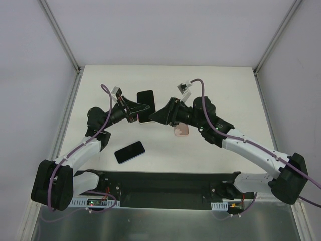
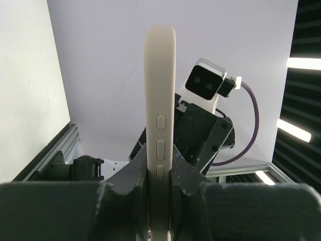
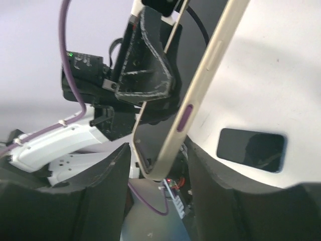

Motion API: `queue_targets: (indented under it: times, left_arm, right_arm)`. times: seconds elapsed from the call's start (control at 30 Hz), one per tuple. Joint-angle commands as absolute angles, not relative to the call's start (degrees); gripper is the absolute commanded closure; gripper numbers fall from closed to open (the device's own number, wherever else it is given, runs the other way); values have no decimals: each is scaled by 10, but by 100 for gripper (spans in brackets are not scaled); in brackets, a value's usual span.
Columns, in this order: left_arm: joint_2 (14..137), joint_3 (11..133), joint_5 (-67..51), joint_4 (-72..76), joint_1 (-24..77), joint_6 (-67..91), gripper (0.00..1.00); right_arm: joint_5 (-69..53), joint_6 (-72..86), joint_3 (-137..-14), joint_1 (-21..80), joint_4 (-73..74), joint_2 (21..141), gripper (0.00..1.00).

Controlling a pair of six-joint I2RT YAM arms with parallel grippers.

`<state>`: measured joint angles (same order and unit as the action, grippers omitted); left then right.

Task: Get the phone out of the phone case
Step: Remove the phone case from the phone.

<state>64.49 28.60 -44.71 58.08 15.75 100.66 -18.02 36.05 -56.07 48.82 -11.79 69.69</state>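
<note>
A phone with a dark screen (image 1: 146, 99) sits in a cream case (image 2: 159, 90), held up above the table's middle. My left gripper (image 1: 134, 109) is shut on the case, which stands edge-on between its fingers (image 2: 183, 173) with the side buttons showing. My right gripper (image 1: 160, 115) faces it from the right and is open. In the right wrist view the case's lower corner (image 3: 165, 150) hangs in the gap between my right fingers (image 3: 108, 186) without touching them. The left gripper's finger (image 3: 145, 65) shows clamped on the case's far end.
A second dark phone (image 1: 130, 151) lies flat on the table near the left arm; it also shows in the right wrist view (image 3: 251, 149). A pink object (image 1: 181, 130) lies under the right wrist. White walls enclose the table (image 1: 220, 95).
</note>
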Motion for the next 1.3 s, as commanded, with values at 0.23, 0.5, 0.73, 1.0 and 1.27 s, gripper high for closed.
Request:
queue_targets:
  times: [0.23,0.5,0.73,1.0,1.27]
  left_arm:
    - [628,308,-442,620,158,998,100]
    - [627,310,-442,628,158,996,100]
    - [620,318,-455,623,148,993,80]
    - [671,327,-458,710,136,1049,71]
    - [667,333,-457,705,127,1042,71]
  right_arm:
    - [-212,484,-547,476,-298,725,68]
    - [-235,549,-532,476,-380,766,99]
    - [-225,540,-507,475,-383,753,99]
    - [-236,519,-489,475,-374,729,99]
    - [-248,514,-481,475,-362,726,99]
